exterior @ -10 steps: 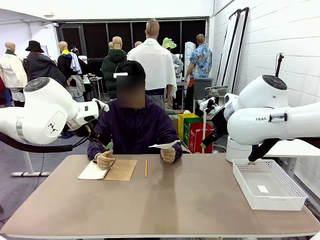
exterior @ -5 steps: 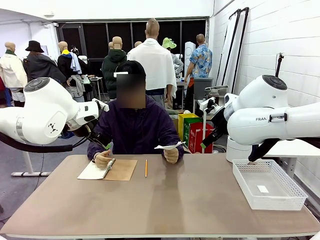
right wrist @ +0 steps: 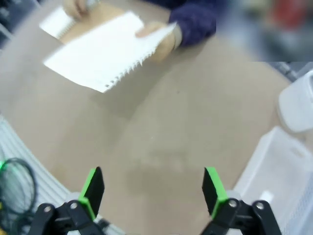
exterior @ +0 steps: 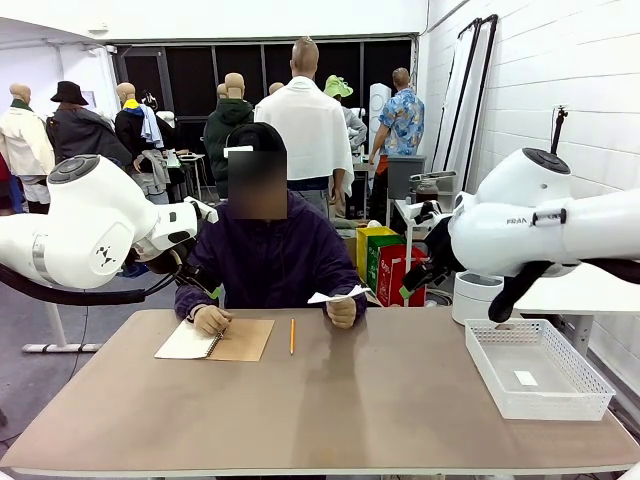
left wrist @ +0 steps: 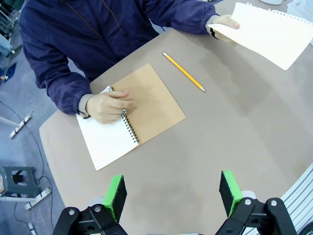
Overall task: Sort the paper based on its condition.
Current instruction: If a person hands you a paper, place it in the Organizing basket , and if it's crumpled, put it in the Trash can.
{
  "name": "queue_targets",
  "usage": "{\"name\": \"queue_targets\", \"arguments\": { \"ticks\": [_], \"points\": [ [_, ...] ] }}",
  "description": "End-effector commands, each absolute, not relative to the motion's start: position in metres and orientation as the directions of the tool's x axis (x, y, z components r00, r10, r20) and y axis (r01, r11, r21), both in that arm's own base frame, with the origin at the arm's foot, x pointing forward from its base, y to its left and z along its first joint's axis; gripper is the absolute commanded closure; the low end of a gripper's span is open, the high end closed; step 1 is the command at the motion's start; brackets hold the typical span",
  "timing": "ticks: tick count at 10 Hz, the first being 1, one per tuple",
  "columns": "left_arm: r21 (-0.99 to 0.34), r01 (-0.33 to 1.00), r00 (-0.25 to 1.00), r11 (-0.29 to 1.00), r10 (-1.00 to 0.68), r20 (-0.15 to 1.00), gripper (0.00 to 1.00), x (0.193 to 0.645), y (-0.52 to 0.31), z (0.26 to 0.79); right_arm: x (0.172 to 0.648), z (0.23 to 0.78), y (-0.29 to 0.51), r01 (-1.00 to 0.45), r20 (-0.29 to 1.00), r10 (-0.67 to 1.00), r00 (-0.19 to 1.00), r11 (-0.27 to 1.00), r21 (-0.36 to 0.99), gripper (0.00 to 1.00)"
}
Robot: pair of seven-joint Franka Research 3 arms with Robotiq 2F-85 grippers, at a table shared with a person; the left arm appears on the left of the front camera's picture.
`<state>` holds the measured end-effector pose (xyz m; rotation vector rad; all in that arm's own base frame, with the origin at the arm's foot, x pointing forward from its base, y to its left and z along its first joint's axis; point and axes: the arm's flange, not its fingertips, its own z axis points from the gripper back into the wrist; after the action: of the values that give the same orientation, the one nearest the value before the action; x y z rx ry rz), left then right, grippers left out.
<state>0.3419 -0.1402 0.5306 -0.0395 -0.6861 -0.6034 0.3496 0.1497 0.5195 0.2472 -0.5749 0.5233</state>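
Paper (exterior: 335, 294) is in the air at the far side of the table (exterior: 350, 410): one white sheet, held flat at its edge by the person's hand (exterior: 342, 311), with one ragged edge of small torn holes. The only writing I can read is the letters "FRAN" on the shell of the right arm (exterior: 540, 225); the sheet looks blank, and I cannot read anything on the small white slip (exterior: 525, 378) in the white mesh basket (exterior: 520, 405). The left gripper (left wrist: 172, 188) has its jaws wide apart with nothing between them; in its wrist view the sheet is far at the upper right, well apart from the green pads (left wrist: 116, 191). The right gripper (right wrist: 152, 183) is also spread wide and holds nothing; in its blurred wrist view the sheet lies beyond the jaws, toward the upper left. The person's other hand (exterior: 211, 320) rests on the spiral notebook (exterior: 240, 340), whose brown cover is folded open beside a white page. A yellow pencil (exterior: 292, 336) lies just beside it. The table top is plain grey-brown. On the robot's right there is a white brick wall, and dark windows are at the back.
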Motion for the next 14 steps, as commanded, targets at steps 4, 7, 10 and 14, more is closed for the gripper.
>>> {"name": "queue_targets", "arguments": {
  "ticks": [4,7,10,14],
  "points": [
    [0.16,0.535,0.612,0.83,-0.511,0.603,0.0,0.343,-0.14,0.53,0.385,0.5,0.145,-0.246,0.381,0.048,0.923,0.837,0.49,0.0],
    [0.16,0.535,0.612,0.83,-0.511,0.603,0.0,0.343,-0.14,0.53,0.379,0.497,0.145,-0.252,0.377,0.062,0.924,0.84,0.481,0.0],
    [0.16,0.535,0.612,0.83,-0.511,0.603,0.0,0.343,-0.14,0.53,0.379,0.497,0.145,-0.252,0.377,0.062,0.924,0.84,0.481,0.0],
    [0.16,0.535,0.612,0.83,-0.511,0.603,0.0,0.343,-0.14,0.53,0.421,0.49,0.152,-0.014,0.206,-0.135,0.969,0.805,0.593,0.0]
  ]
}}
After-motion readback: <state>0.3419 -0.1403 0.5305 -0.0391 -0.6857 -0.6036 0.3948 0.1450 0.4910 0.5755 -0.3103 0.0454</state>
